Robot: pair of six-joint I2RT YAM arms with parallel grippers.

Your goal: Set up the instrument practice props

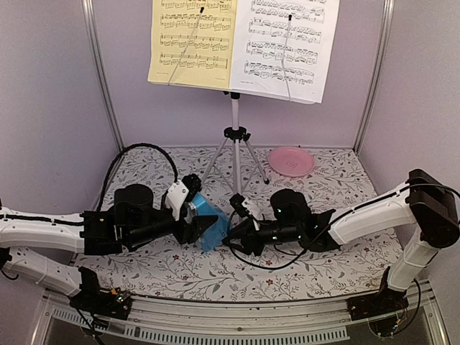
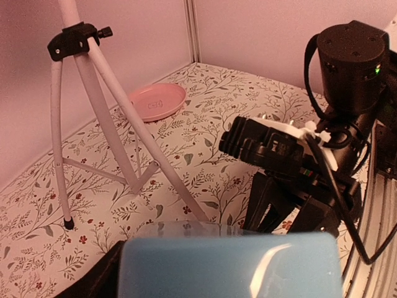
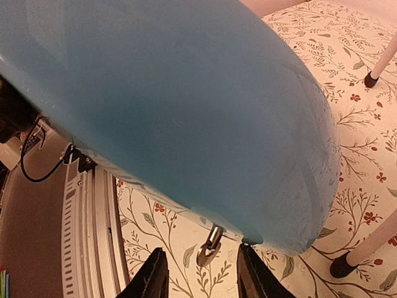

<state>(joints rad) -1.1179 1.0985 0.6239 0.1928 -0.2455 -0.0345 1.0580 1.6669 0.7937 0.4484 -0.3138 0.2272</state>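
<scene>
The music stand (image 1: 234,115) rises on silver tripod legs (image 1: 235,154) at the back centre. It carries a yellow sheet (image 1: 192,43) and a white sheet (image 1: 284,47) of music side by side. My left gripper (image 1: 203,226) is shut on the blue metronome (image 1: 210,221) and holds it at mid-table, in front of the tripod. The metronome fills the bottom of the left wrist view (image 2: 229,267). My right gripper (image 1: 237,236) is open right beside it. In the right wrist view its gripper (image 3: 201,276) straddles a small metal key (image 3: 209,248) hanging under the metronome (image 3: 173,99), not touching it.
A pink round plate (image 1: 291,161) lies at the back right on the floral cloth (image 1: 323,187). The tripod's feet (image 3: 371,79) stand close behind the metronome. Pale walls with metal posts (image 1: 100,79) close in the back and sides.
</scene>
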